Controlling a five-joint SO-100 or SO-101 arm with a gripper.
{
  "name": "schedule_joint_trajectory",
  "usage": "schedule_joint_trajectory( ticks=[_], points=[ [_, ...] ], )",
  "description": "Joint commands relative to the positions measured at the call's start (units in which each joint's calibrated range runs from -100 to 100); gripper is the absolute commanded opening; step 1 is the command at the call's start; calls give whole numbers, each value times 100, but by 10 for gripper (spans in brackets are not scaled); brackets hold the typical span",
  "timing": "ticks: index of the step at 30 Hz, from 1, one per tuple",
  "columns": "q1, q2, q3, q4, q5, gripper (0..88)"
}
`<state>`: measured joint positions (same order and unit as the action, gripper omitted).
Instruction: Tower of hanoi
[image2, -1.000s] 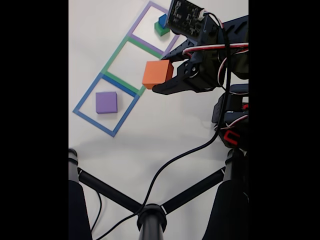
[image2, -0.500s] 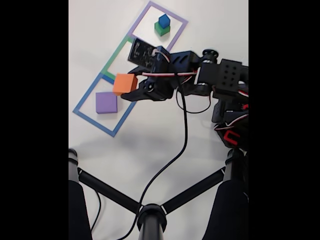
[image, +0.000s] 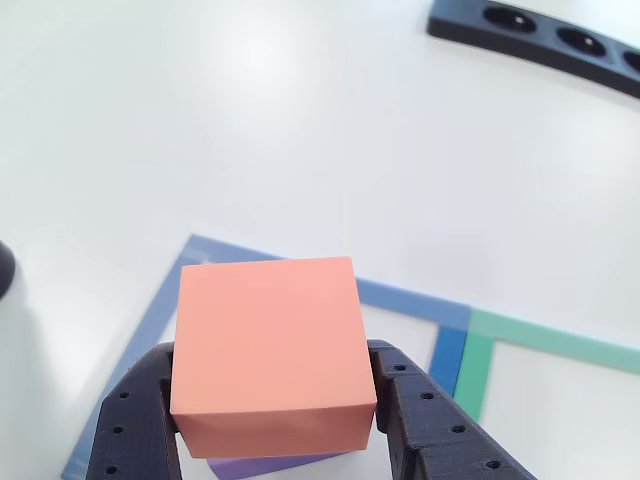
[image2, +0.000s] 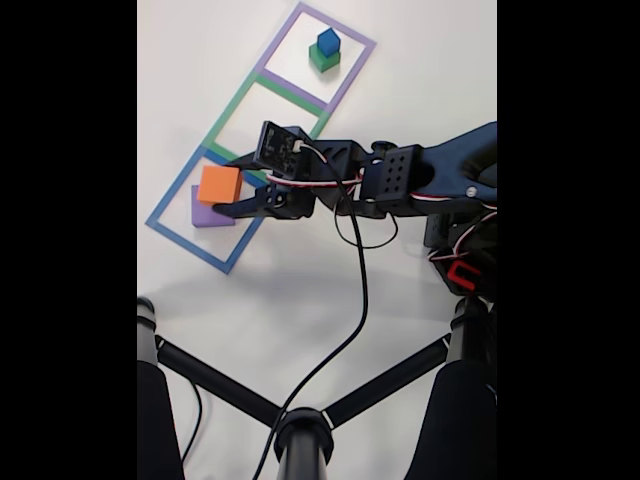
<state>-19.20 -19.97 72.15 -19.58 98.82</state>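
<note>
While the orange block (image2: 218, 185) hung over the purple block (image2: 207, 214), the stacking step was in hand.
Clamped on the orange block's two sides, the end effector (image: 277, 415) held it above the blue square outline (image2: 177, 193) taped to the worktop (image2: 300, 290); in the other view a sliver of purple block showed just under the orange one, and whether they touched could not be told. Beyond the purple block, past the green outline (image2: 238, 105), a small blue block (image2: 327, 41) sat on a green block (image2: 322, 59) inside the lilac outline (image2: 355, 40). Judging from this, the next move called for lowering squarely onto the purple block, then letting go.
</note>
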Motion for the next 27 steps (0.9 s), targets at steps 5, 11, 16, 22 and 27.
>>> schedule_joint_trajectory(
  ticks=[5, 11, 16, 22, 27],
  points=[
    [-135, 923, -286, -1235, 118, 109],
    [-150, 1340, -404, -1550, 118, 109],
    [-135, 1644, -613, -1672, 118, 109],
    [-112, 1908, -686, -1850, 118, 109],
    [-112, 2157, -722, -2077, 118, 109]
  ],
)
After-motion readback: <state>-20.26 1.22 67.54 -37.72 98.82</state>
